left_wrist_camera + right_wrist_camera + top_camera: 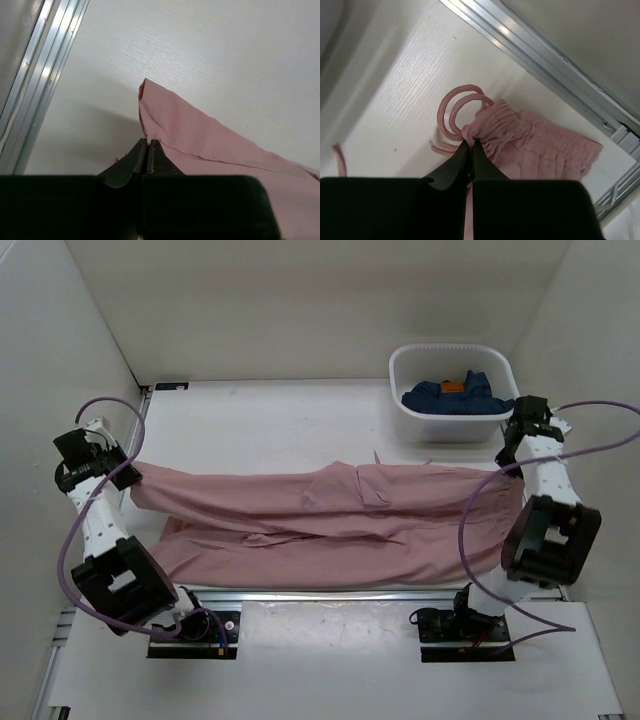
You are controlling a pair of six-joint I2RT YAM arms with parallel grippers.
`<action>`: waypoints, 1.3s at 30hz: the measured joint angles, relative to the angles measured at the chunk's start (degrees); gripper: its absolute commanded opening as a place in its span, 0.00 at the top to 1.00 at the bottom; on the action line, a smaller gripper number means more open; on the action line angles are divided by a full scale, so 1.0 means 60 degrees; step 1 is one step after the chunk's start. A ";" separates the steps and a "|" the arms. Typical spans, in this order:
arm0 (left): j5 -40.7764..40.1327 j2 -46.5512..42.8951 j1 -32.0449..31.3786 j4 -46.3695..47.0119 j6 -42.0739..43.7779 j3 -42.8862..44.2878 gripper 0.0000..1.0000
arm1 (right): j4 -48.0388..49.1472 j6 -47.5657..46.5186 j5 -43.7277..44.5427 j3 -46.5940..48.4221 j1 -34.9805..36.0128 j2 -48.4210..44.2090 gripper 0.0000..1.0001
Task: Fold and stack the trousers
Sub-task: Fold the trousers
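Observation:
The dusty-pink trousers lie stretched left to right across the table, legs toward the left, waist toward the right. My left gripper is shut on a leg hem at the far left; the left wrist view shows its jaws pinching the pink hem corner, with its tip at the cloth edge. My right gripper is shut on the gathered waistband at the right end, its tip next to the looped pink drawstring. The held edges look slightly raised.
A white tub at the back right holds dark blue garments with an orange patch. White walls enclose the left, back and right. A metal rail runs along the near table edge, just below the trousers.

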 measured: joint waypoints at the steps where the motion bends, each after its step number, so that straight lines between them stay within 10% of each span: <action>1: -0.0080 0.0291 -0.0018 0.0270 -0.0004 0.0011 0.86 | 0.0000 -0.0018 -0.0040 0.0211 0.0004 0.0568 1.00; 14: -0.0361 0.3657 -0.0991 0.1060 -0.0044 0.1483 0.81 | -0.0102 -0.0047 -0.0168 0.2277 0.0047 0.3064 0.90; 18: -0.0583 0.4357 -0.1056 0.1151 -0.0004 0.2102 0.52 | -0.0171 -0.0149 -0.0124 0.2892 0.0044 0.3650 0.27; 19: -0.0718 0.4528 -0.1049 0.1217 0.0000 0.2280 0.30 | -0.0164 -0.0197 -0.0127 0.3118 0.0022 0.3799 0.24; 23: -0.1129 0.4874 -0.0994 0.1235 0.0000 0.2685 0.04 | -0.0211 -0.0517 -0.0463 0.3690 -0.0044 0.3952 0.21; 33: -0.2896 0.1453 -0.0583 -0.0066 0.0036 -0.0729 0.15 | -0.0856 -0.0608 -0.1213 0.0940 0.0423 -0.0390 0.20; 39: -0.2714 0.1847 0.0525 -0.1246 0.0036 -0.2044 0.17 | -0.1206 -0.0146 -0.1654 -0.1450 0.2051 -0.2080 0.20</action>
